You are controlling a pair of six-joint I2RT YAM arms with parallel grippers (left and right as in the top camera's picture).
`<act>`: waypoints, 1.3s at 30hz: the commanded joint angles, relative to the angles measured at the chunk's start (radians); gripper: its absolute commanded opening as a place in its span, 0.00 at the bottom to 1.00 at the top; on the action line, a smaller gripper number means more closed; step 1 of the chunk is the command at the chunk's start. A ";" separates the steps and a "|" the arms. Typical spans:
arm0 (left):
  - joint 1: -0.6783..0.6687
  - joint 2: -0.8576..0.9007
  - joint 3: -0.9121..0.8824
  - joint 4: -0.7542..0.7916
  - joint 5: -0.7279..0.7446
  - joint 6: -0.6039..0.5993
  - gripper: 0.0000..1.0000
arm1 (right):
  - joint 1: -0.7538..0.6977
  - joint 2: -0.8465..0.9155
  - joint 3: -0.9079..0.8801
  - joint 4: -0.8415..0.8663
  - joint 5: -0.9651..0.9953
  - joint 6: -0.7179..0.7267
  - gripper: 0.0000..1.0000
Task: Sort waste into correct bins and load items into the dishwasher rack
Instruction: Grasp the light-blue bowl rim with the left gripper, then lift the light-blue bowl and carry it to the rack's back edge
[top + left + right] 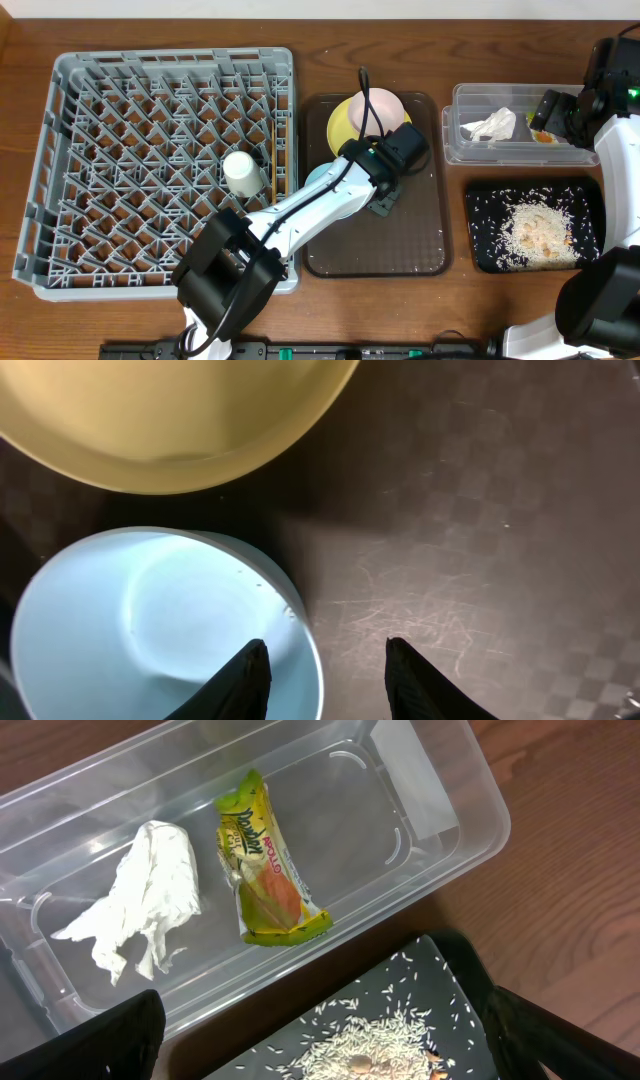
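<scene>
Wrapper (265, 860), green-yellow, reads "APOLLO"; larger script unreadable. Lies in clear tub (470, 830) beside napkin (140, 900), tabletop's far right corner. Right gripper (330, 1030) jaws wide apart, empty. Left gripper (328, 680) jaws part open, straddling light blue bowl (150, 620) rim, brown tray's (480, 510) left edge.

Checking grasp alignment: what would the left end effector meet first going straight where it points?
Likely the rim of the round light blue bowl, between the fingers of the left end effector.
</scene>
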 commanded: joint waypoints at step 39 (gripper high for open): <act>0.469 -0.288 0.139 0.050 0.557 -0.046 0.06 | -0.006 -0.020 0.019 -0.002 0.016 -0.011 0.99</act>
